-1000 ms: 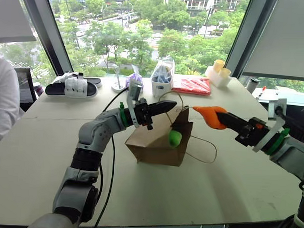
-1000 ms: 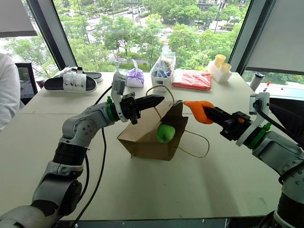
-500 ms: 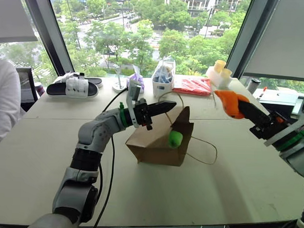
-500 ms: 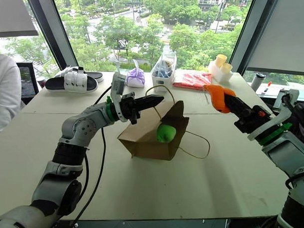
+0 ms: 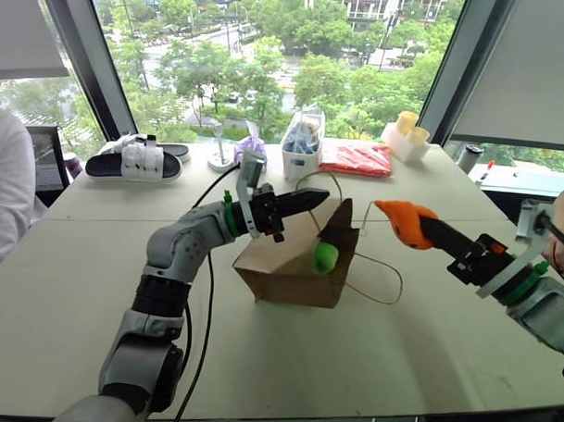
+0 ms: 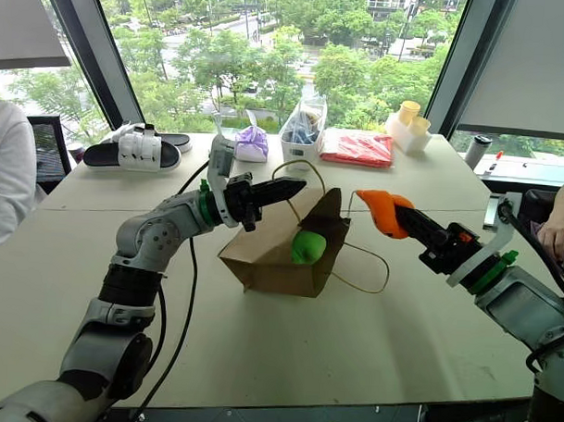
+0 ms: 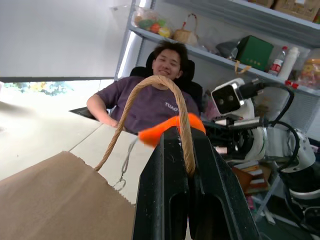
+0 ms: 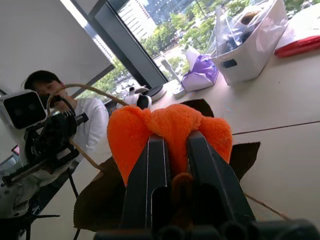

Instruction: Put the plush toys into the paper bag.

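A broad pale bench (image 5: 286,359) beside tall windows carries the scene, with a person in a white sleeve (image 5: 3,197) at its left edge and another person's hand (image 6: 552,225) at its right edge. Near the bench's middle stands the brown paper bag (image 5: 285,267), tipped so its dark mouth faces the robot's right, one cord handle (image 5: 380,279) lying in a loop on the bench surface. The left tool (image 5: 315,197) is clenched on the bag's other cord handle (image 7: 165,95), which arches up over its black fingers and is held above the bag's top edge. The light green plush toy (image 5: 325,258) sits at the bag's mouth, against its front edge. To the right of the bag, well above the bench, the right tool (image 5: 428,229) is clamped on the orange plush toy (image 5: 400,220), its two fingers pressing into the soft body; the toy is level with the bag's top and apart from it. Along the far edge of the bench lie a pair of black-and-white sandals (image 5: 135,160), a red flat packet (image 5: 356,159), a clear plastic bag of items (image 5: 301,142) in a white tub, a purple tied pouch (image 6: 252,143) and a small stack of yellow and white cups (image 5: 404,137).
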